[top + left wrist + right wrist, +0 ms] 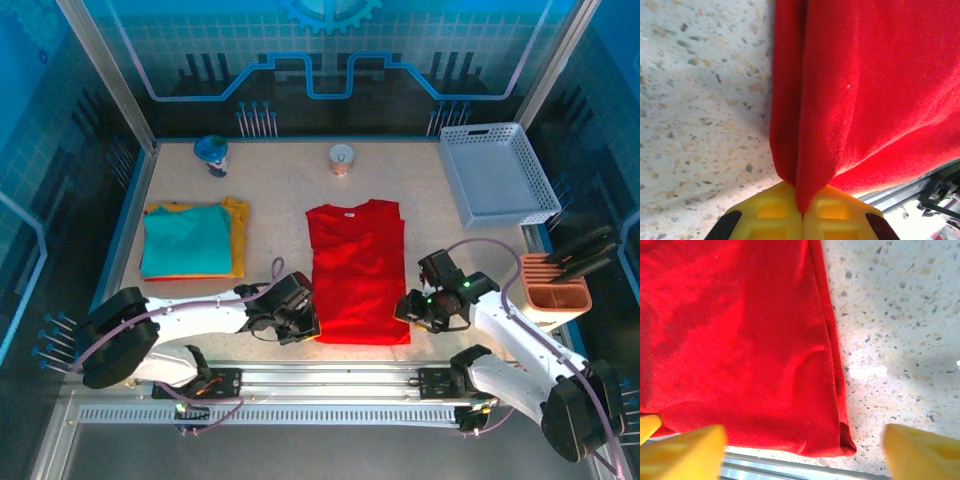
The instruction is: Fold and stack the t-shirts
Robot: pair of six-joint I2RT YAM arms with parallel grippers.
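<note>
The red t-shirt (357, 270) lies flat in the middle of the top view, folded into a long rectangle of soft, matte cloth, collar end toward the top of the frame. Its lower left corner is bunched into a narrow pleat in the left wrist view, pinched between the closed yellow fingers (770, 215) of the left gripper (802, 214), which sits at that corner in the top view (303, 322). The lower right corner lies flat with layered edges in the right wrist view. There the right gripper (802, 452) stands with its jaws wide apart, one blunt yellow finger on either side of the corner and holding nothing; in the top view it sits just beside the shirt's lower right edge (408, 308).

At the left of the top view, a folded teal t-shirt (187, 238) rests on a yellow-orange t-shirt (238, 235) whose edges show around it. The table (280, 185) is pale speckled stone. A light blue-grey lattice basket (498, 175) sits at the upper right.
</note>
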